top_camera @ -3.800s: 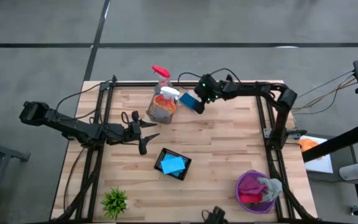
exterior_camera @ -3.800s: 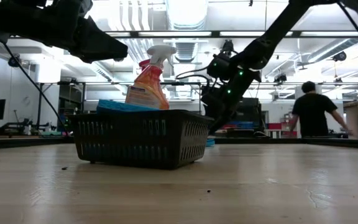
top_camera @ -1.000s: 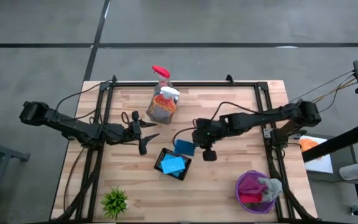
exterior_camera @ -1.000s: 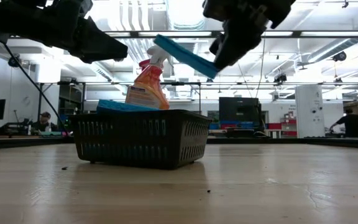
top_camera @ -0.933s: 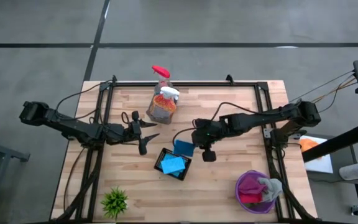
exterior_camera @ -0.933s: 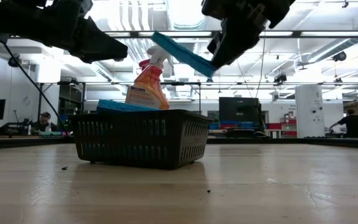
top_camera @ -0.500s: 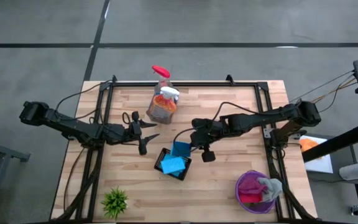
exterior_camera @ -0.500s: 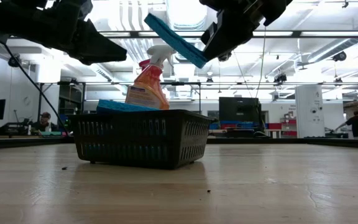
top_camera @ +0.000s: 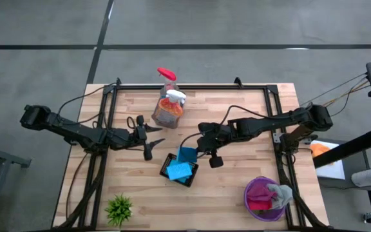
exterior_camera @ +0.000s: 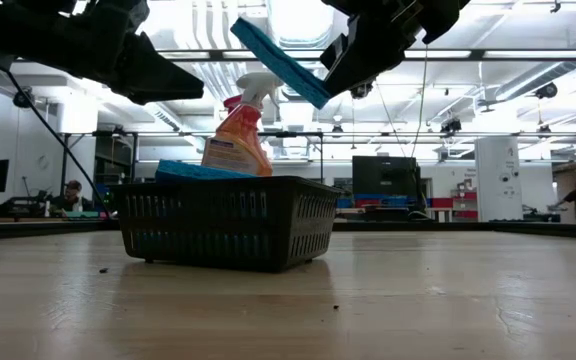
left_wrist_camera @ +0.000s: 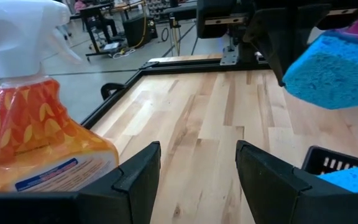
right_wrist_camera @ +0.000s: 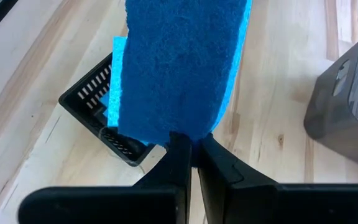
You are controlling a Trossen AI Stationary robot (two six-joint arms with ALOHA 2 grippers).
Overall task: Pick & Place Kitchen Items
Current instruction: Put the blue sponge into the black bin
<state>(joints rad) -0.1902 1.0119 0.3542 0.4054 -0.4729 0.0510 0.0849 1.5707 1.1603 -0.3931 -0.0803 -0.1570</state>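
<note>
From above, the right gripper point(top_camera: 195, 152) holds a blue sponge point(top_camera: 187, 154) pinched at its edge, just over the far edge of the black basket point(top_camera: 171, 158), where two other sponges already lie; the left gripper point(top_camera: 152, 137) waits near the table's left side, beside the orange spray bottle point(top_camera: 168, 111) and the clear bottle with the red trigger point(top_camera: 166, 76), both upright at the far edge, and the purple bowl point(top_camera: 251, 196) at the near right corner already carries the cloths point(top_camera: 268, 196) (magenta, grey and a bit of red show; I see no green one). From table height, the carried sponge point(exterior_camera: 279, 63) hangs tilted, clear above the basket point(exterior_camera: 228, 222) rim, not touching it, with another sponge point(exterior_camera: 200, 171) peeking over the wall. The left wrist view shows its own fingers point(left_wrist_camera: 140, 173) spread apart and empty, the orange bottle point(left_wrist_camera: 33, 132) close by, and the other arm's sponge point(left_wrist_camera: 335, 73) above the basket's corner point(left_wrist_camera: 344, 164). The right wrist view shows the fingers point(right_wrist_camera: 176, 157) closed tight on the sponge's point(right_wrist_camera: 178, 65) lower edge, the basket point(right_wrist_camera: 101, 115) below it. By my reading, two sponges and the cloths are put away, the third sponge is about to be released, and the two bottles may remain to be handled.
</note>
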